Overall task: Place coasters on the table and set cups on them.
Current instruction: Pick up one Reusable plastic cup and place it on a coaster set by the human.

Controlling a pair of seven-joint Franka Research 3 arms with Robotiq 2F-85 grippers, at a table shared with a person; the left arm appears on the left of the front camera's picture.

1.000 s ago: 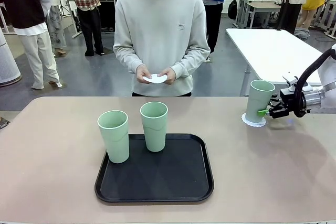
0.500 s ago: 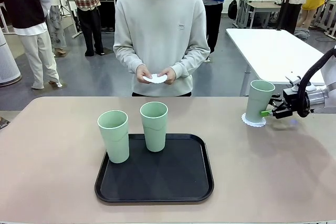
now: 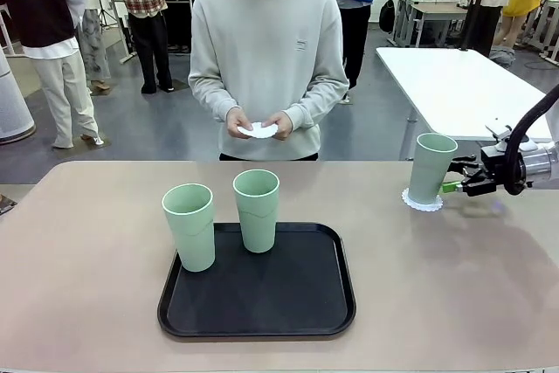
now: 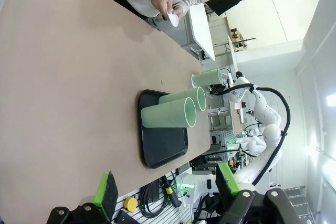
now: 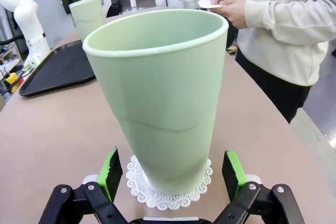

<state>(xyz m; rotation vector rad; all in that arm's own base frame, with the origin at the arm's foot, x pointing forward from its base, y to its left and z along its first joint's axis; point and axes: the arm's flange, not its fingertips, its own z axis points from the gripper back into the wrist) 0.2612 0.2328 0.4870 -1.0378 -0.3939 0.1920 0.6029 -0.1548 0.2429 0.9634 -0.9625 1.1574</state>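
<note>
A mint-green cup (image 3: pixel 432 168) stands upright on a white scalloped coaster (image 3: pixel 422 203) at the far right of the pinkish table (image 3: pixel 87 259). My right gripper (image 3: pixel 456 185) hovers just right of it, open. In the right wrist view its green pads (image 5: pixel 112 174) flank the base of the cup (image 5: pixel 160 93) without touching it, over the coaster (image 5: pixel 142 182). Two more cups (image 3: pixel 189 226) (image 3: pixel 256 210) stand at the black tray (image 3: pixel 262 303). The person's hands hold more white coasters (image 3: pixel 258 131). My left gripper (image 4: pixel 167 184) is open above the table (image 4: pixel 63 77), holding nothing.
The black tray lies at the middle front of the table, with one cup at its left rim and one on its far part. The person stands at the far edge. A white table (image 3: pixel 454 85) stands behind on the right.
My right gripper has drawn back to the right, away from the cup, which stays on its coaster. The other cups, the tray and the person's hands have not moved.
</note>
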